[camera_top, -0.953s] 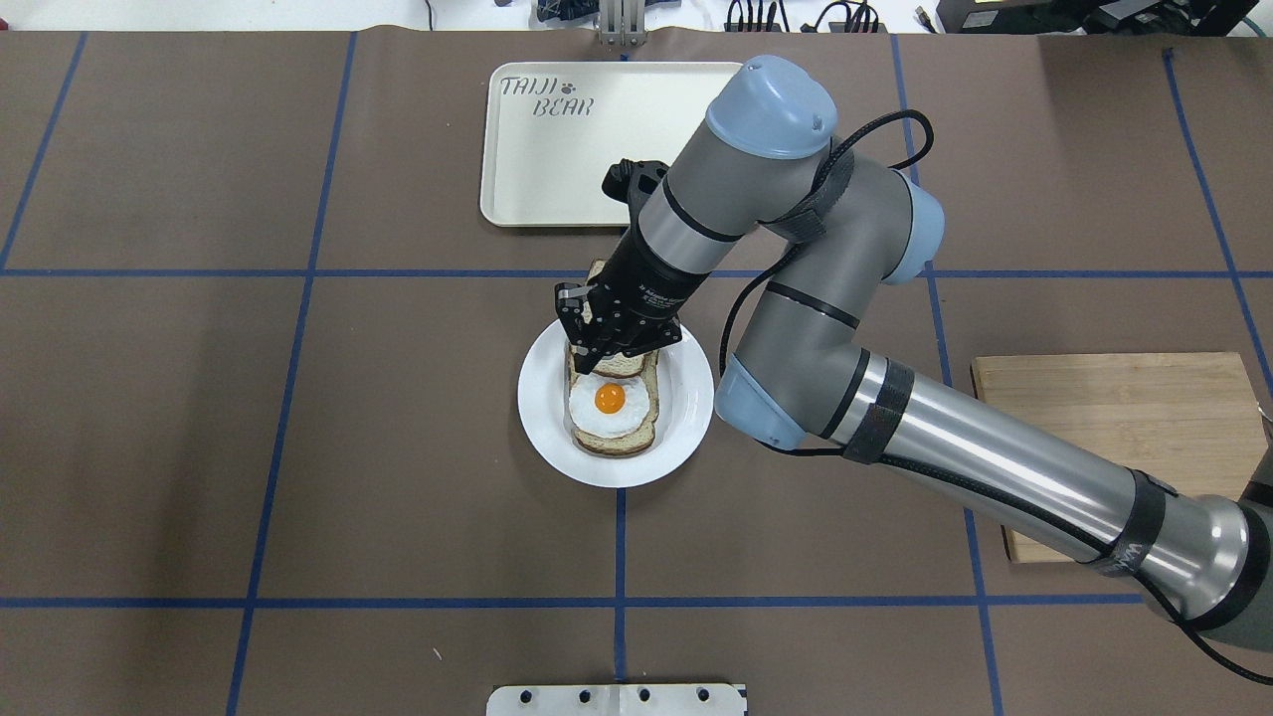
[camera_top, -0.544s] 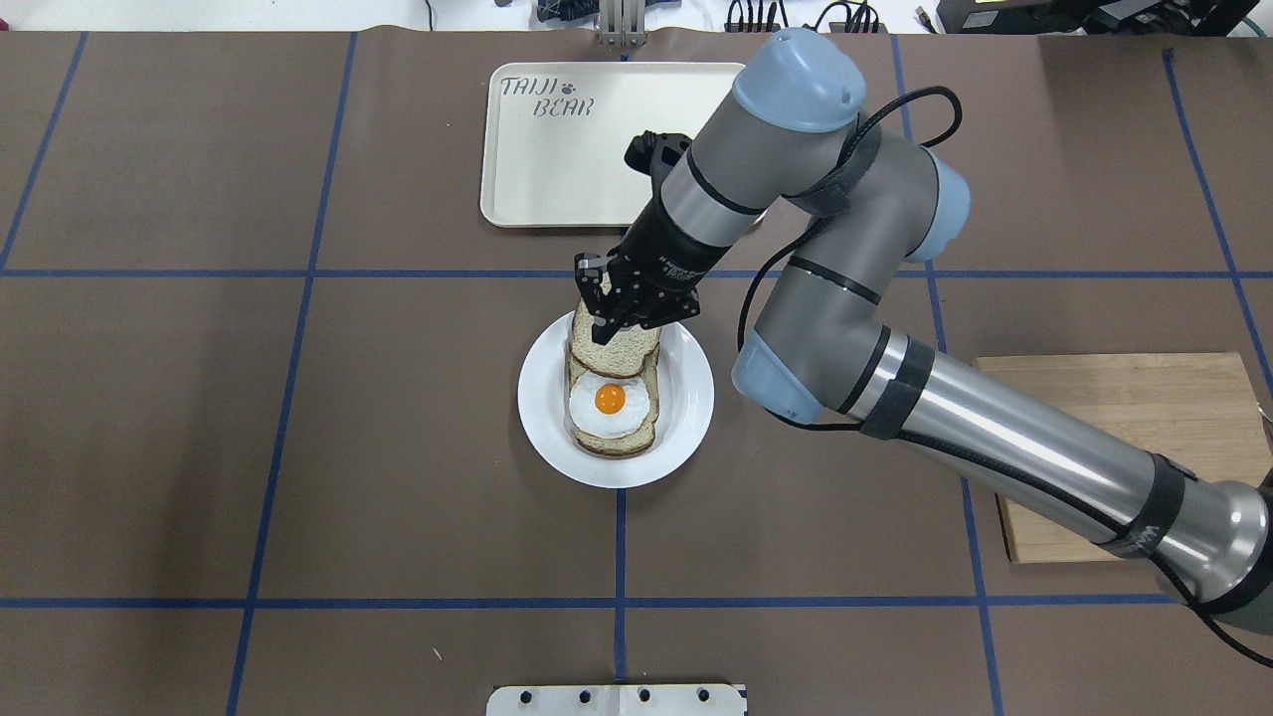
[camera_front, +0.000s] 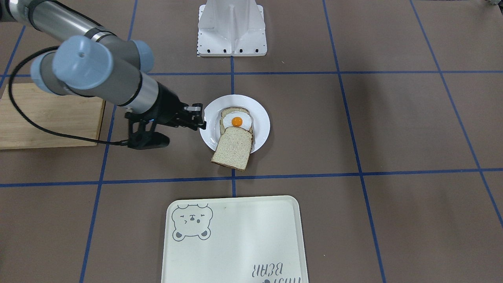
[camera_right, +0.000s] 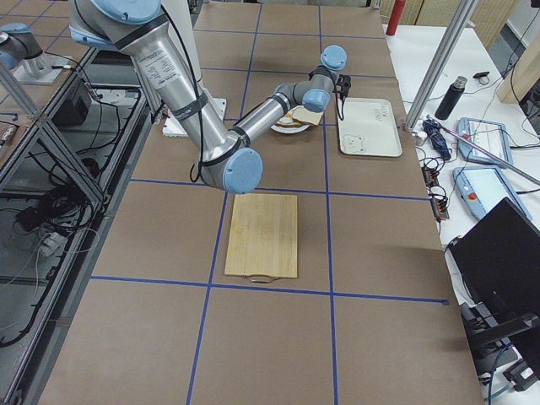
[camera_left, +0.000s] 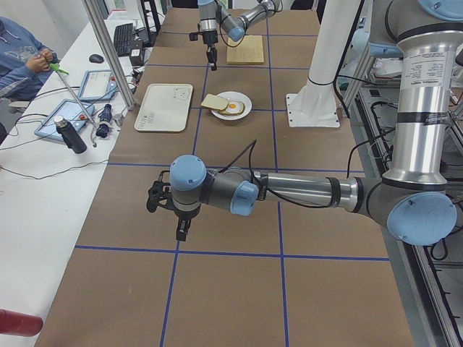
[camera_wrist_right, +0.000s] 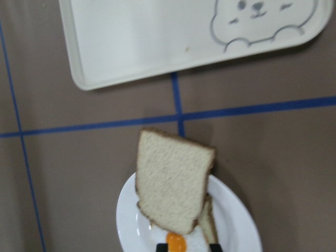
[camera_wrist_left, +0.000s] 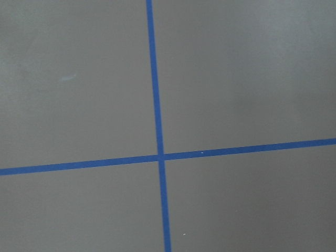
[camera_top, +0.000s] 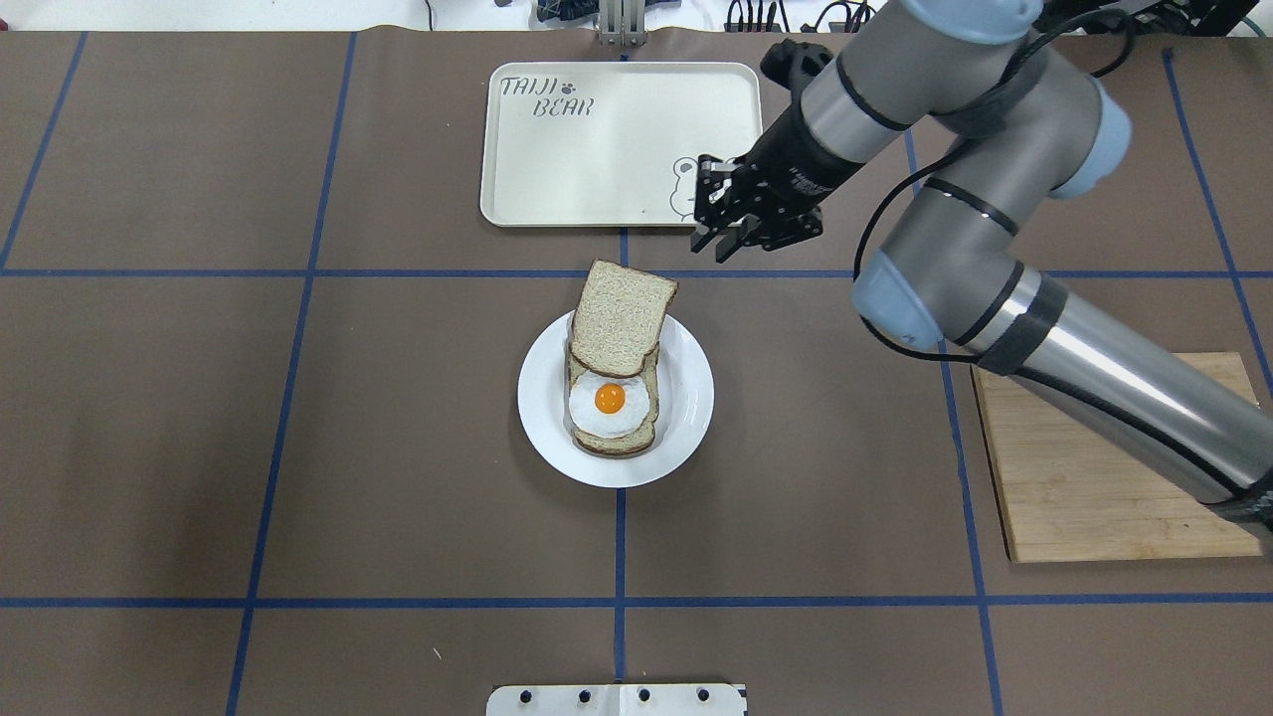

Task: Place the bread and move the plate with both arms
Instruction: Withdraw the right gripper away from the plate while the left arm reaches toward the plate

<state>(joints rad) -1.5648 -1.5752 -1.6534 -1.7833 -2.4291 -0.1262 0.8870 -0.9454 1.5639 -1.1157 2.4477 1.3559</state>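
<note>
The bread (camera_top: 622, 316) lies loose, tilted across the far rim of the plate (camera_top: 542, 403): its rounded top overlaps the slice topped with a fried egg (camera_top: 610, 402), while its flat bottom edge sticks out past the rim, over the brown table (camera_top: 298, 447) on the side toward the cream tray (camera_top: 597, 159). The egg slice sits flat in the middle of the plate, and the plate rests on a blue tape line between the tray and the robot's base. Nothing touches the bread. The right gripper (camera_top: 716, 243) hangs raised in the air on the robot's right of the plate, clear of the bread; in the overhead view it appears beside the tray corner with the bear drawing. Its fingers (camera_front: 201, 126) are nearly closed with nothing between them, and the right wrist view looks down on the bread, the plate and the tray edge. A wooden board (camera_top: 1094, 477) lies farther to the robot's right, partly under the right arm. The left arm (camera_left: 289, 189) reaches out over bare table well away from the plate; its gripper (camera_left: 181, 230) points downward, and whether it is spread or clenched cannot be told.
</note>
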